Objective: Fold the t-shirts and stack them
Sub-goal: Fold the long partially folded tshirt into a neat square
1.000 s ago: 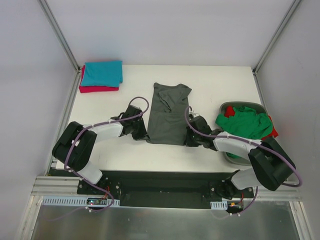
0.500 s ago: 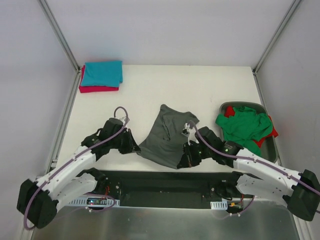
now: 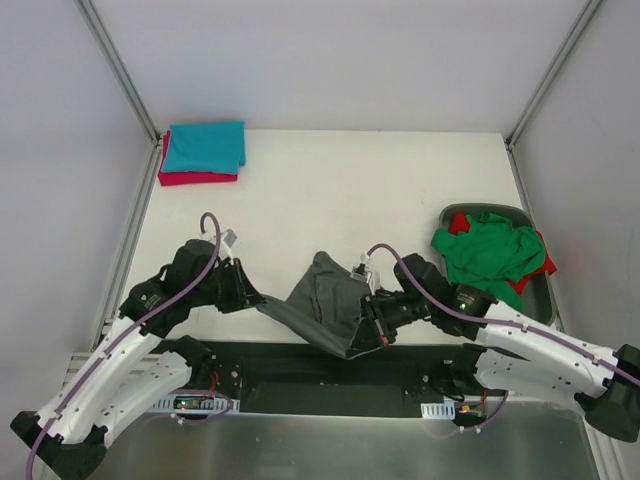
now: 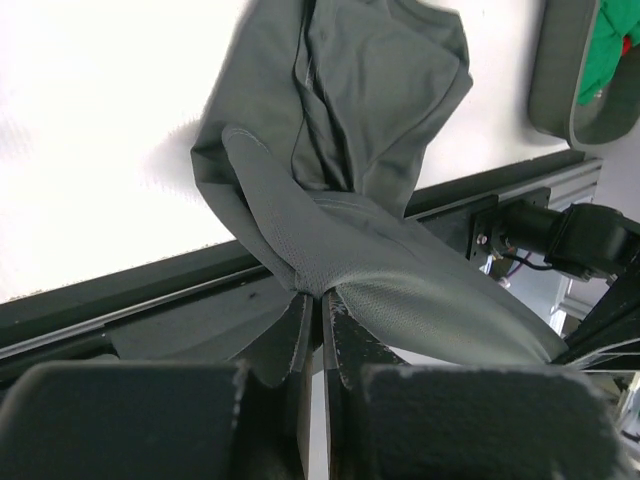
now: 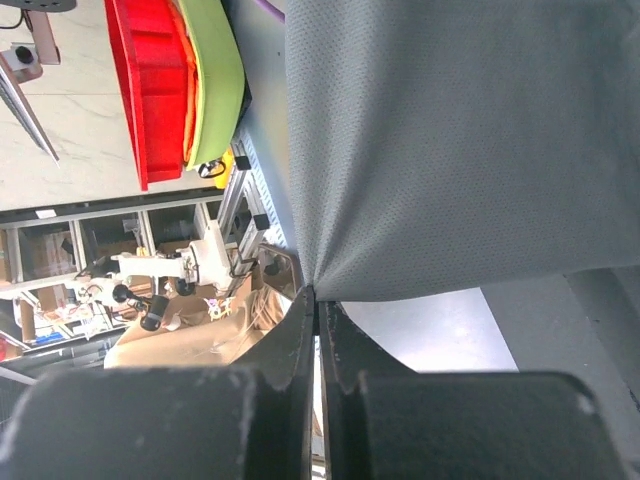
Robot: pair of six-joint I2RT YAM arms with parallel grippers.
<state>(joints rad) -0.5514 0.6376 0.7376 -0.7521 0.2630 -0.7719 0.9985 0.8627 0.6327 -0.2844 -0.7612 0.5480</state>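
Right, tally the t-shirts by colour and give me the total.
Dark grey t-shirt: 1
Teal t-shirt: 1
Crimson-pink t-shirt: 1
Green t-shirt: 1
Red t-shirt: 1
Total: 5

The left arm [image 3: 120, 352] and right arm [image 3: 545, 338] have white shells, black joints, looping lilac cables [image 3: 216, 228] and dark matte fingers [image 4: 290, 345].

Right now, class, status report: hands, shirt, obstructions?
Left hand, right hand: shut on dark grey t-shirt. Shirt stretched between them, near edge. Tub apart, right.
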